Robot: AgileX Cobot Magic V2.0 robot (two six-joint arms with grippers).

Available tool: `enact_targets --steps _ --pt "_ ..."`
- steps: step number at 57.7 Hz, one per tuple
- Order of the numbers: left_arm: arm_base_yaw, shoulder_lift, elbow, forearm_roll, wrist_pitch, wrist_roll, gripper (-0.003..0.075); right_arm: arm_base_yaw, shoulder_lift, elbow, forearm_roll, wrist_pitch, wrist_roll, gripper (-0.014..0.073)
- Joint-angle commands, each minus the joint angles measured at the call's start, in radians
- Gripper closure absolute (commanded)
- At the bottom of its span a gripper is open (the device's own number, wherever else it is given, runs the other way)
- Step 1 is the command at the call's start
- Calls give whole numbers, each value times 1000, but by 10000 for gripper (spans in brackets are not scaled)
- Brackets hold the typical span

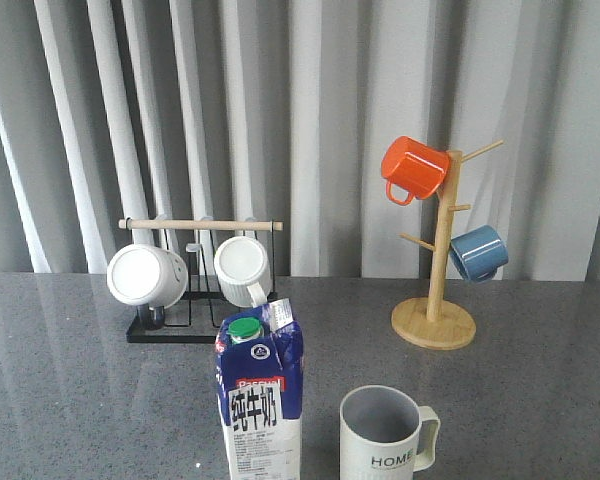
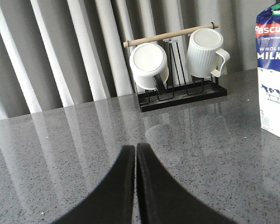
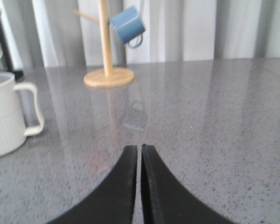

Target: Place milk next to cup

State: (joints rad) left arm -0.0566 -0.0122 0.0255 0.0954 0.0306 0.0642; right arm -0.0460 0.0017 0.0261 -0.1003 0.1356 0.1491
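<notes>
The milk carton (image 1: pixel 260 400), blue and white with a green round cap, stands upright at the front of the table. It also shows at the edge of the left wrist view (image 2: pixel 273 70). The off-white ribbed HOME cup (image 1: pixel 385 440) stands just to its right, apart from it, handle to the right. It also shows in the right wrist view (image 3: pixel 7 114). My left gripper (image 2: pixel 135 148) is shut and empty over bare table, away from the carton. My right gripper (image 3: pixel 140 148) is shut and empty, away from the cup. Neither gripper shows in the front view.
A black rack (image 1: pixel 195 325) with a wooden bar holds two plain white mugs (image 1: pixel 145 275) at the back left. A wooden mug tree (image 1: pixel 435 320) at the back right carries an orange mug (image 1: pixel 413 168) and a blue mug (image 1: pixel 478 252). Grey curtains hang behind.
</notes>
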Motion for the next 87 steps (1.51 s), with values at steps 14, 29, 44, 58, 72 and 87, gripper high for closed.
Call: enact_targets --steps 14,29,44,58,72,87 --pt "0 -11 -18 -4 -69 -7 726 -29 -23 11 19 -69 -15 580" --pt "0 -11 -18 -4 -69 -6 726 -29 -23 11 5 -86 -44 580" --pt "0 -11 -18 -4 -69 -6 726 -29 -23 11 7 -148 -110 597" --pt "0 -11 -18 -4 -69 -6 726 -29 -23 11 23 -148 -109 600" --pt "0 -11 -18 -4 -69 -6 726 -29 -22 9 23 -147 -109 600" --pt "0 -11 -18 -4 -69 -6 726 -29 -22 9 23 -147 -109 601"
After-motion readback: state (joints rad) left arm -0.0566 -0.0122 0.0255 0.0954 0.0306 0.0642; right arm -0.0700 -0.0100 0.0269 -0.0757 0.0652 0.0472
